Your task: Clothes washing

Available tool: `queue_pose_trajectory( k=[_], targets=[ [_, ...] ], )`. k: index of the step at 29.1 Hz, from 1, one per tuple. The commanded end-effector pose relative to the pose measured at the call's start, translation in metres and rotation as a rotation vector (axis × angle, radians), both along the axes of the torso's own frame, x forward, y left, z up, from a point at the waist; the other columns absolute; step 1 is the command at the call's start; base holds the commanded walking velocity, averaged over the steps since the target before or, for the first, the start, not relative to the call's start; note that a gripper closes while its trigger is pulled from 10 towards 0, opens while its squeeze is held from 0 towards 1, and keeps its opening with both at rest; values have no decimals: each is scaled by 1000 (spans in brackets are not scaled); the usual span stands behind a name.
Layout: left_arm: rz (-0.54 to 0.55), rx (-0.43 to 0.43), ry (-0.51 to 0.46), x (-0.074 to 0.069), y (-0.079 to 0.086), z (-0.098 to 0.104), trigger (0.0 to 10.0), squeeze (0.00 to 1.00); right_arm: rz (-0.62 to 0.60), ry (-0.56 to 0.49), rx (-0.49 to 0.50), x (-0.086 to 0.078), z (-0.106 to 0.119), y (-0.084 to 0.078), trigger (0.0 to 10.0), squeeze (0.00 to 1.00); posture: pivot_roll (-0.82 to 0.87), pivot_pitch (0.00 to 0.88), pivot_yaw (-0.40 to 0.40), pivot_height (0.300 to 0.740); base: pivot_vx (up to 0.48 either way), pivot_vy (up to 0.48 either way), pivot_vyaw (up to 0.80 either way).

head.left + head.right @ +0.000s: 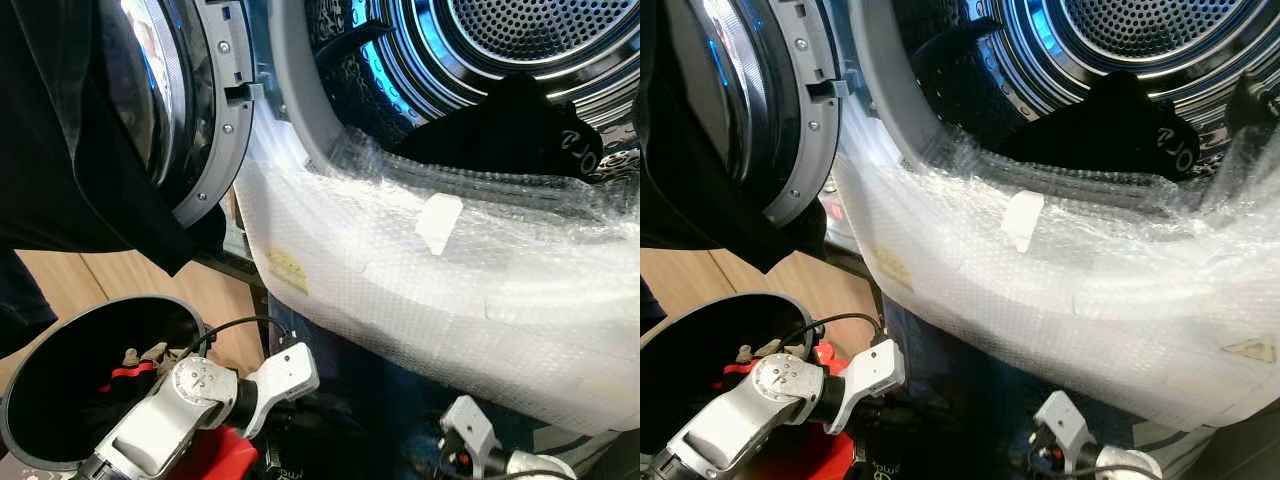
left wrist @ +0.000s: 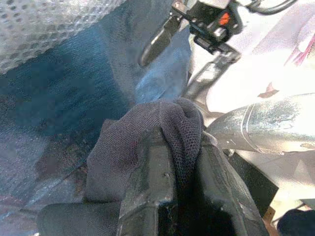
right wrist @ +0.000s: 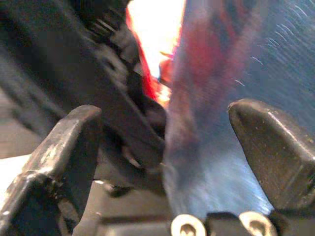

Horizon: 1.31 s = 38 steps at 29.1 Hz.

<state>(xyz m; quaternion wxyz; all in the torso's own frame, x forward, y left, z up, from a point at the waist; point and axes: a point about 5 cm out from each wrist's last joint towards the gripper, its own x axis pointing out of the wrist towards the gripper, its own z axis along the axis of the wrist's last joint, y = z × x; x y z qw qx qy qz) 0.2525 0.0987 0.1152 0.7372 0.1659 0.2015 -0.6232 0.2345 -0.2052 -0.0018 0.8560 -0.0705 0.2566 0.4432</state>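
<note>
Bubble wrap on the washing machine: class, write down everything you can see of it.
The bubble wrap is a clear, whitish sheet of small air pockets, crinkled and glossy. It is draped over the front of the washing machine below the open drum, bunched along the lower lip of the opening. Pale tape patches sit on it. A dark garment lies in the drum just behind its top edge.

We can make out very little writing. On the black garment (image 1: 520,130) lying in the washer drum (image 1: 1140,40), white lettering shows at its edge; we read something like "OR" (image 1: 1183,150), the rest folded out of sight. A yellowish sticker (image 1: 287,270) sits on the bubble wrap (image 1: 450,300), its print too blurred to read.
</note>
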Motion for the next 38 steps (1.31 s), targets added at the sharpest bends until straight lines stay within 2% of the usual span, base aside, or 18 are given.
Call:
queue_pose_trajectory(
  k=[1, 3, 7, 13, 15, 19, 28, 34, 38],
  targets=[
    [-47, -5, -40, -2, -6, 7, 0, 0, 84, -22, 67, 2, 12, 7, 10000, 0, 142, 0, 59, 740, 0, 0, 0],
    [-62, -5, -43, -3, -9, 6, 0, 0, 159, -17, 88, -3, 16, 13, 10000, 0, 137, 0, 59, 740, 0, 0, 0],
    [-101, -8, -46, -5, -18, 6, 0, 0, 218, -13, 89, -8, 18, 23, 10000, 0, 135, 0, 53, 740, 0, 0, 0],
    [-137, 0, -84, -3, -30, 7, 0, 0, 236, -20, 129, -7, 22, 36, 10000, 0, 147, 0, 43, 740, 0, 0, 0],
    [-152, -35, -114, -2, -42, 13, 0, 0, 253, -22, 158, -6, 26, 48, 10000, 0, 145, 0, 50, 740, 0, 0, 0],
    [-183, -28, -129, -4, -47, 13, 0, 0, 261, -36, 193, -7, 32, 57, 10000, 0, 141, 0, 55, 740, 0, 0, 0],
    [-168, -96, -204, -3, -66, 21, 0, 0, 249, -16, 231, -12, 36, 66, 10000, 0, 144, 0, 54, 740, 0, 0, 0],
    [-92, -144, -293, 4, -81, 25, 0, 0, 222, 17, 243, -10, 37, 71, 10000, 0, 141, 0, 50, 740, 0, 0, 0],
    [-98, -160, -298, 1, -85, 26, 0, 0, 226, 33, 242, -12, 35, 73, 10000, 0, 136, 0, 50, 740, 0, 0, 0]
  ],
)
